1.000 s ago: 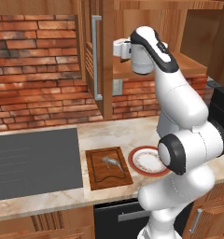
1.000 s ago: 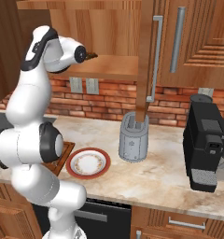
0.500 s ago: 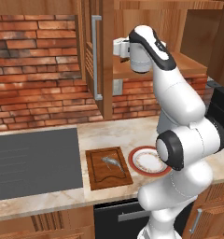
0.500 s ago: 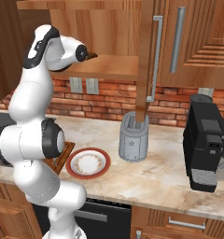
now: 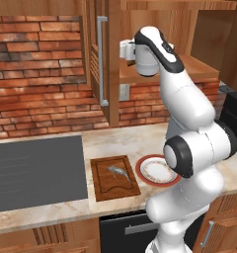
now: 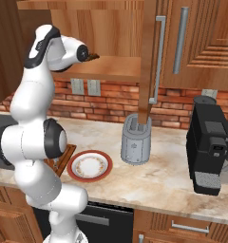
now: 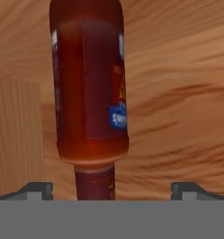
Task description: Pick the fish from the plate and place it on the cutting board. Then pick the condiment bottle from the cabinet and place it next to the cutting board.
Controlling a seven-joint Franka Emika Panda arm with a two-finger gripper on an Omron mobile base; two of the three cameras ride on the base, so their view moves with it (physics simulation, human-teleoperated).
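The fish (image 5: 119, 172) lay on the cutting board (image 5: 114, 178), beside the plate (image 5: 156, 170) on the tabletop (image 5: 140, 143). The condiment bottle (image 7: 89, 88) was on the cabinet (image 6: 111, 71) shelf, seen close in the hand view and lined up between the finger tips. The end effector (image 7: 111, 189) was released, jaws spread wide, nothing gripped. The bottle appeared rigid, light and smooth, likely slippery; gripping the broad body would probably be more secure than the narrow neck. The arm stood raised, hand reaching level into the shelf.

The arm reaches onto the cabinet (image 6: 111, 66) shelf; the plate (image 6: 90, 165) sits beside a grey toaster (image 6: 136, 145).
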